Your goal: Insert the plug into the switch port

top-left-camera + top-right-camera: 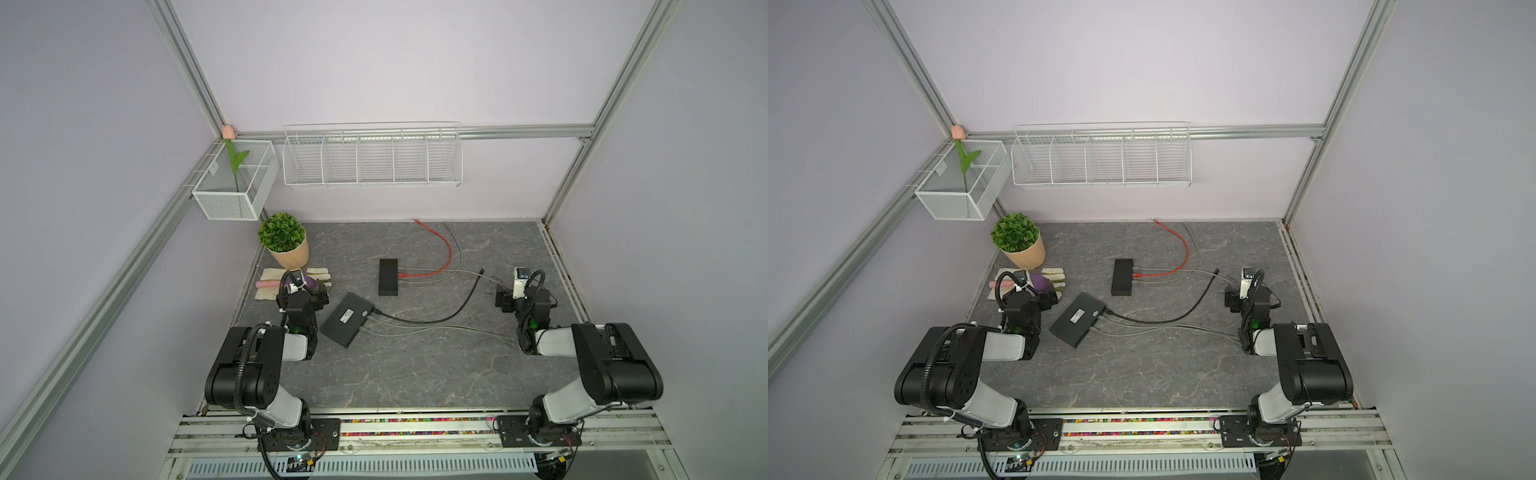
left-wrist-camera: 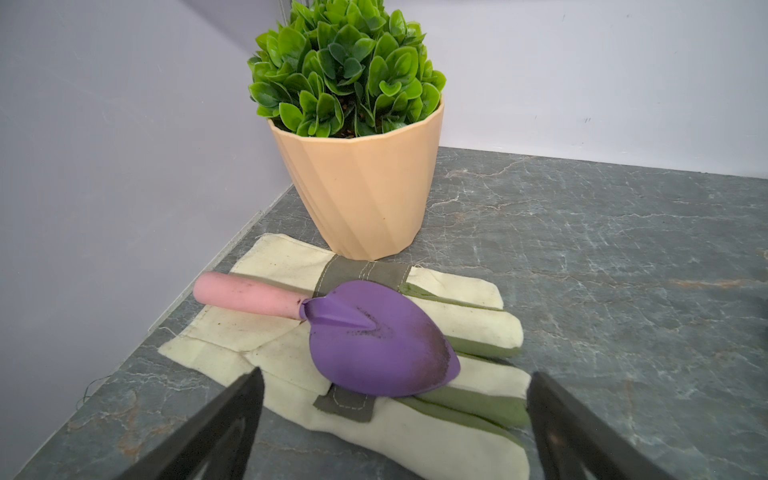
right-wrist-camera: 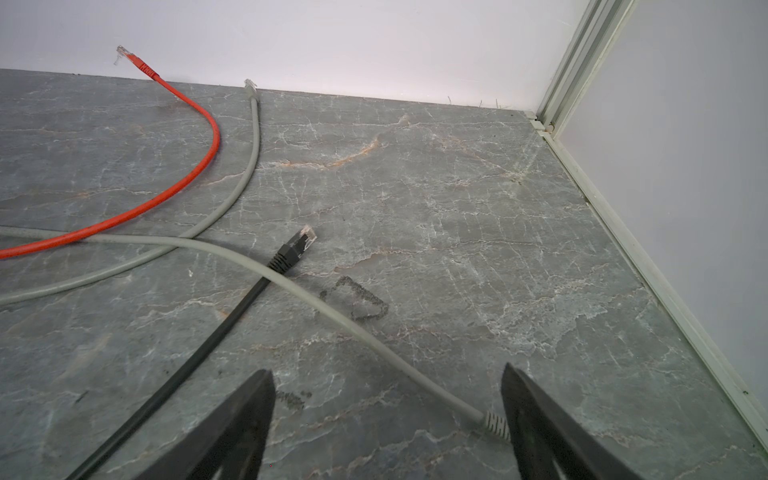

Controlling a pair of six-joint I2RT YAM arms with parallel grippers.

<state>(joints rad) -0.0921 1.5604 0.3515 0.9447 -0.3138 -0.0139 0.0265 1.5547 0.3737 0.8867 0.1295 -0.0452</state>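
Black plug lies loose on the table, right side, mid-depth, just ahead of the right gripper. Can't tell which way its clip faces. Its black cable runs left to the near switch, with that end already seated. A grey cable crosses over it right behind the boot, and that cable's own grey plug sits just beside one finger of the right gripper.

Right gripper: jaws wide apart, empty, low over the table. Left gripper: jaws also wide apart and empty, over a trowel and glove at far left, right beside the near switch.

Far switch sits mid-table, with a red cable and a grey one in its right face. Ports are too small to tell which are free.

Step, my read: pre-grasp, nothing picked up. Which plug is meant isn't certain, but the black one is best placed for the right gripper.

Next move calls for:
- Go forward and down, then close on the plug body behind the contacts, not on the cable.
- Lift out from under the grey crossing without dragging it.
- Carry left to a free port, with the plug square to the face and the clip oriented.
- The switch looks light, so the left gripper likely has to brace it.
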